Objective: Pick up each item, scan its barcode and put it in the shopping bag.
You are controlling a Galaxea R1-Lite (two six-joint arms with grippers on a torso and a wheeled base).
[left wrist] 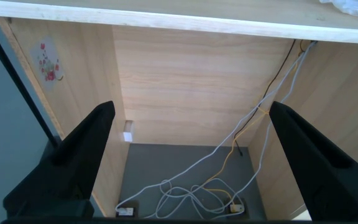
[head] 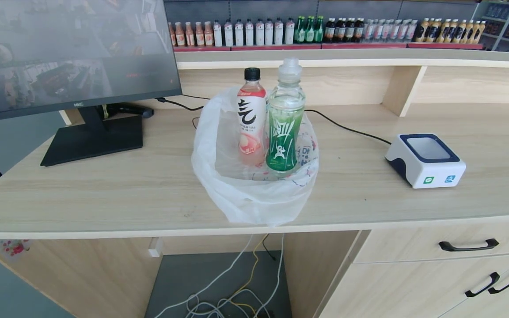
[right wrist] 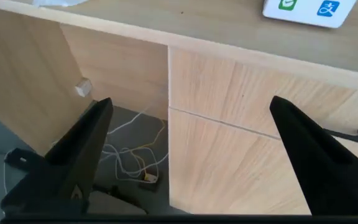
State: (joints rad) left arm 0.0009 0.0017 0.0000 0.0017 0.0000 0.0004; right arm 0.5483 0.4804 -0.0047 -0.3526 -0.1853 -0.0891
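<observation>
You have the white shopping bag (head: 254, 194) standing open on the tabletop (head: 104, 185), close to its front edge. Well apart to the bag's right sits the white-and-blue scanner (head: 425, 160), window facing up, with its black cable (head: 347, 129) trailing back behind the bag. Behind and to the bag's left stands the monitor (head: 69, 53) on its black base. Inside the bag two bottles stand upright, long axes vertical and caps up. The pink bottle (head: 251, 119) touches the green bottle (head: 285, 123) to its right, both labels turned toward you. Below the bag, your left hand (left wrist: 191, 106) hangs with fingers wide apart, holding nothing, facing the kneehole where loose cables (left wrist: 191, 193) lie on the floor. Below and right of the bag, your right hand (right wrist: 191, 101) is likewise spread apart before the drawer front (right wrist: 229, 162).
</observation>
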